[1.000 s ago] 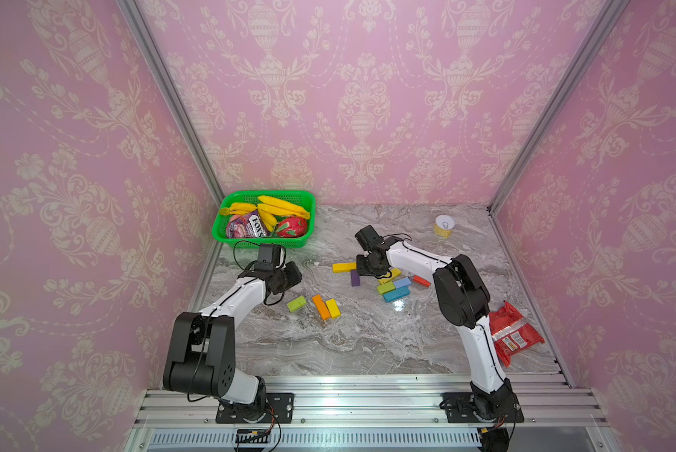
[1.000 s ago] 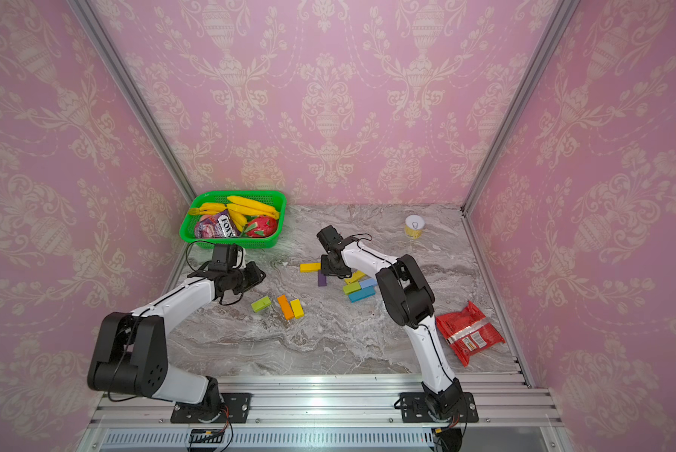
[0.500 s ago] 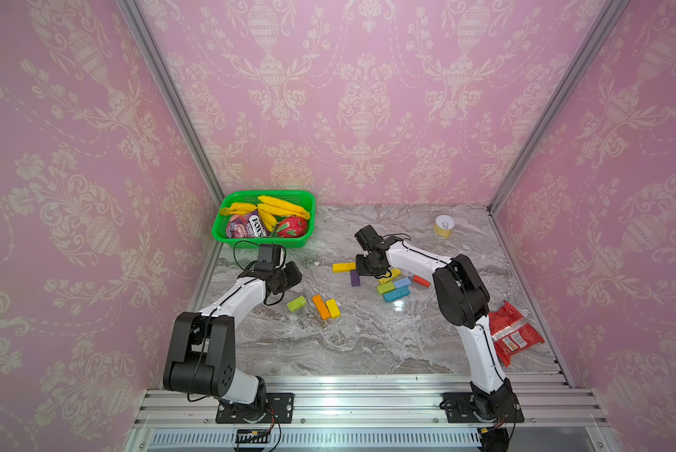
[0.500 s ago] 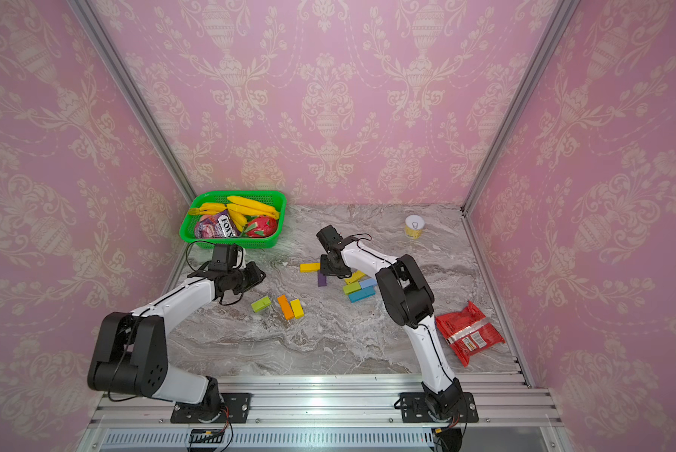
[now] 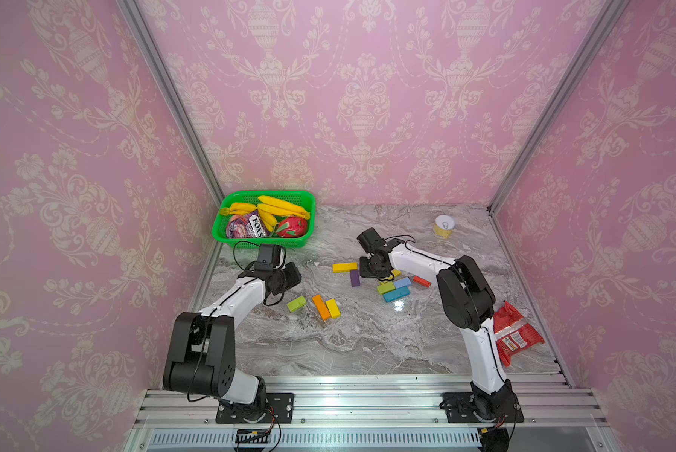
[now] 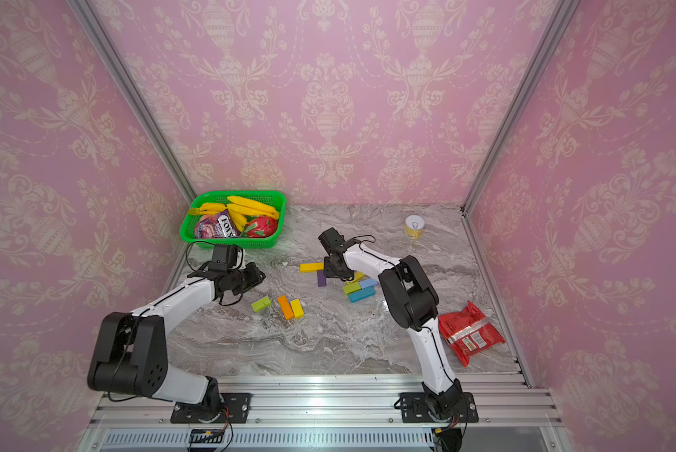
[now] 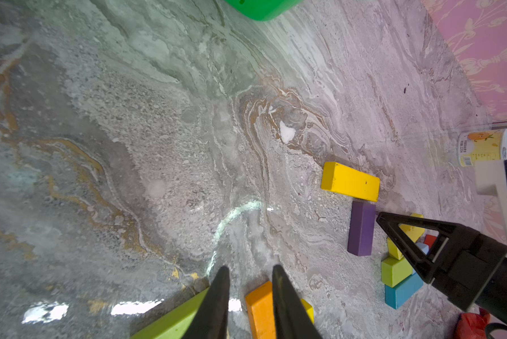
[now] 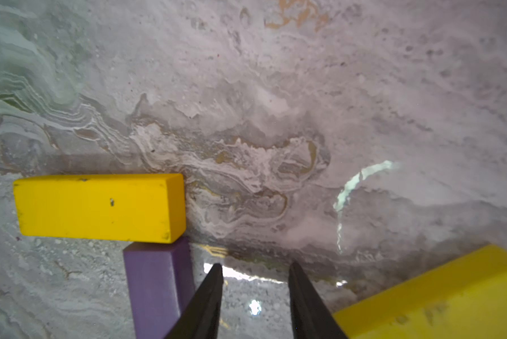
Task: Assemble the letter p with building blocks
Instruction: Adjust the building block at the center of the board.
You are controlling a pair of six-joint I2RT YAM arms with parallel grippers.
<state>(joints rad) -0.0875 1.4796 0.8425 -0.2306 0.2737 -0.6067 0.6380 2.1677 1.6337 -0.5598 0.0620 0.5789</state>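
judging by how things lie, you have barely begun the p: a yellow block [image 8: 99, 207] lies flat with a purple block [image 8: 155, 287] touching its end at a right angle. your right gripper [image 8: 255, 265] sits just beside the purple one, jaws slightly apart and empty. your left gripper [image 7: 250, 268] hovers narrow and empty near the orange block [image 7: 259, 311]. the rest lie loose, not yet placed.

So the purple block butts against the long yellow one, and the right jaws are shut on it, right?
No. The purple block butts against the long yellow block, but the jaws of the right gripper stand apart and empty beside it, as the right wrist view shows.
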